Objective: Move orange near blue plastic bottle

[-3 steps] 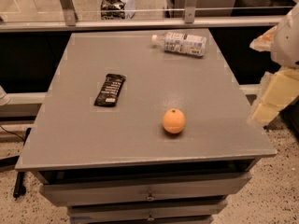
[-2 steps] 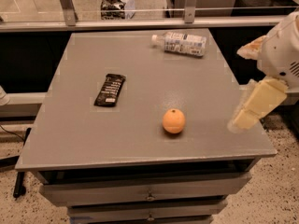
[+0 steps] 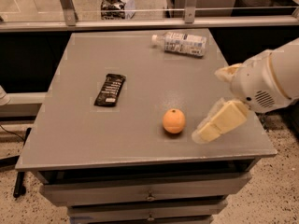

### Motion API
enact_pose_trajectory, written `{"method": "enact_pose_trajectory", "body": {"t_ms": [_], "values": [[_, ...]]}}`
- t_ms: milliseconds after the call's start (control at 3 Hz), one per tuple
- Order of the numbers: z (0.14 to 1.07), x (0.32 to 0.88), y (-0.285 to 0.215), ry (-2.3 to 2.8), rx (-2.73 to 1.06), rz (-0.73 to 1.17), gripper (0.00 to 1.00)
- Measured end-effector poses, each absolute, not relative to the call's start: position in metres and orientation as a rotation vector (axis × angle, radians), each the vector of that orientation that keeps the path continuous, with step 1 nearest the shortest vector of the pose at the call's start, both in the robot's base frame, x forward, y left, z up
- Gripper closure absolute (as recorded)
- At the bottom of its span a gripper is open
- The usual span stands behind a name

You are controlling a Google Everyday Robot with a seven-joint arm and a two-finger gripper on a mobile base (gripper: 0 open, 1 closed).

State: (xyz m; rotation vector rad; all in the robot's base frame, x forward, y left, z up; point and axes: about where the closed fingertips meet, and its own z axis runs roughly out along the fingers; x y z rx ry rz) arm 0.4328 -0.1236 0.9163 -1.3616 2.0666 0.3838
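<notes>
Orange sits on grey bench, front part, a bit right of centre, dark stem dimple facing up. Nothing touches it.

End effector is at the bench's right side, low over the top, just beside orange on its right, w/ a small gap between them. Its two cream fingers are spread wide apart, nothing held. Lower finger slants down-left, tip close to orange. Upper finger shows only as a short stub next to the white arm housing.

Blue plastic bottle lies on its side near bench's far edge, right of centre, white cap pointing left. It's well apart from orange and from end effector.

Black snack-bar wrapper lies flat on the left-centre area, long axis running roughly front-to-back, well apart from orange and bottle.

Under the benchtop, drawer fronts w/ small handles show.
</notes>
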Motion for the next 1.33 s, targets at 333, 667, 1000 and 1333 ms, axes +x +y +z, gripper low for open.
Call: {"method": "enact_pose_trajectory", "body": {"t_ms": [333,667,1000,1333], "values": [[0.893,0.433,-0.101,2.048,-1.291,0.486,0.00],[0.875,0.435,-0.086,2.029,-1.242,0.548,0.00],[0.860,0.437,-0.078,2.016,-1.202,0.582,0.00],[0.851,0.440,-0.073,2.005,-1.154,0.609,0.00]]}}
